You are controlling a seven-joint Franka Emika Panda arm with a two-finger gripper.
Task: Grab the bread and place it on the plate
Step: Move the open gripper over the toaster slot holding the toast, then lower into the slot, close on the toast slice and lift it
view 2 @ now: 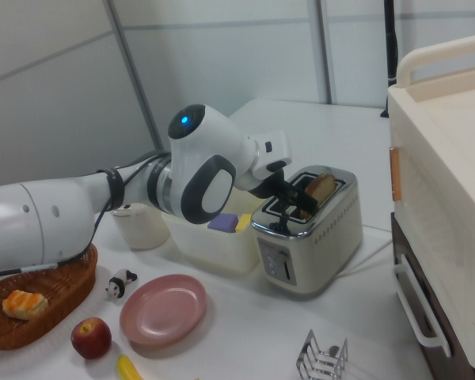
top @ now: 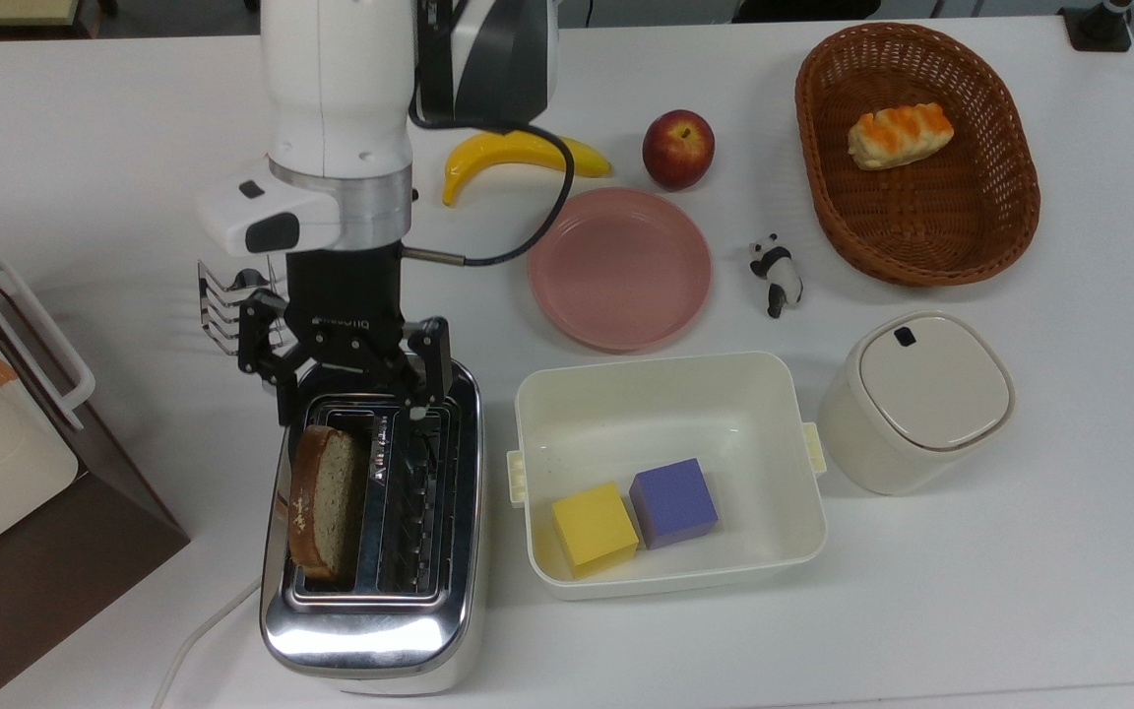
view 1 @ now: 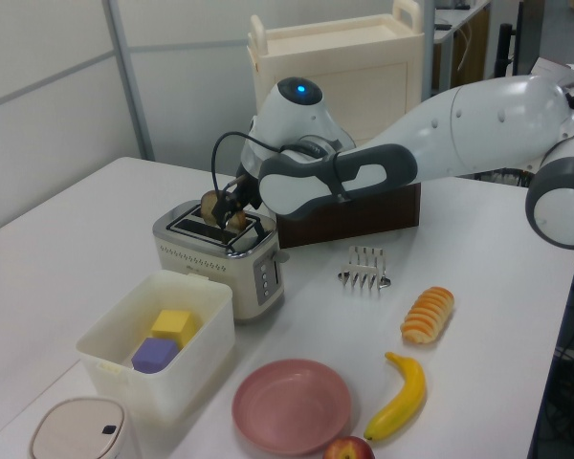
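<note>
Bread (top: 324,500) stood upright in the toaster (top: 370,620), in the slot on the top view's left. Gripper (top: 350,396) hung over the toaster's far end, fingers spread. Plate (top: 619,268) sat behind the tub (top: 670,576), to the top view's right of the toaster. Two blocks (top: 634,516) lay in the tub.
</note>
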